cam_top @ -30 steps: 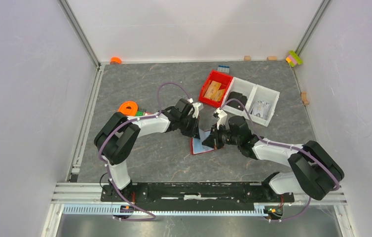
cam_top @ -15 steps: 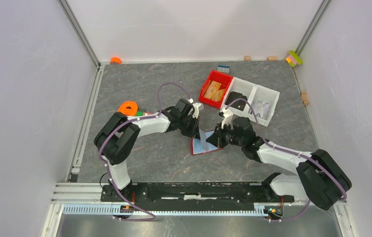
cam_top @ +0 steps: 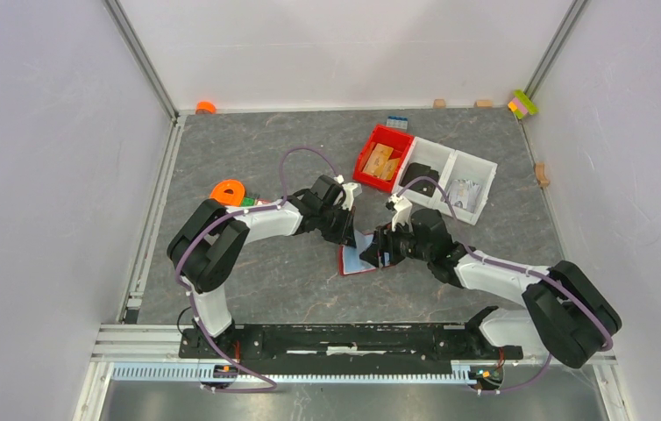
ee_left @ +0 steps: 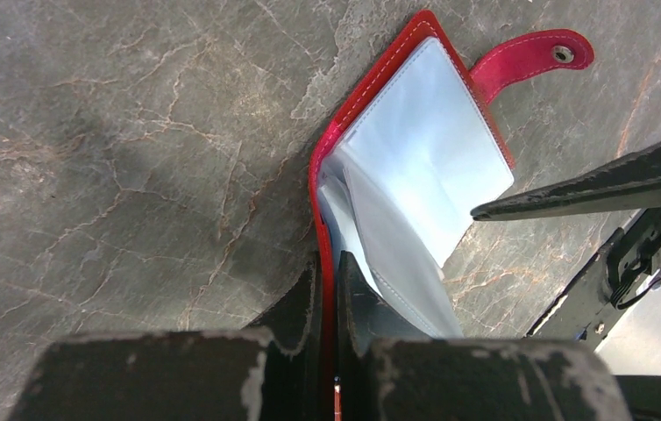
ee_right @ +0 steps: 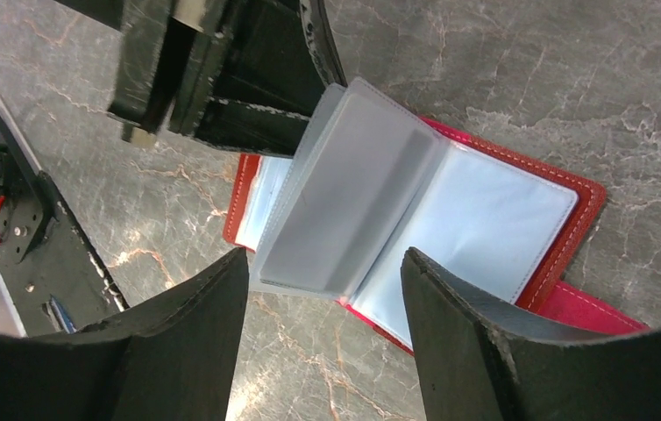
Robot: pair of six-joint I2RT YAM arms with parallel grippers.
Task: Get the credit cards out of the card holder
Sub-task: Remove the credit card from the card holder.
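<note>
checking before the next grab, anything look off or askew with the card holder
The card holder lies open but not flat. The left fingers pinch one edge of its red cover, and its clear sleeves stand up, fanned, in front of the open right fingers. No tear or spill shows.

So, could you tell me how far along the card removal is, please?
Done: the card holder lies unfolded, strap unsnapped. In hand: left fingers pinch its red cover while right fingers stand open over the clear sleeves. Left: no card visibly out yet, so all pulling.
</note>
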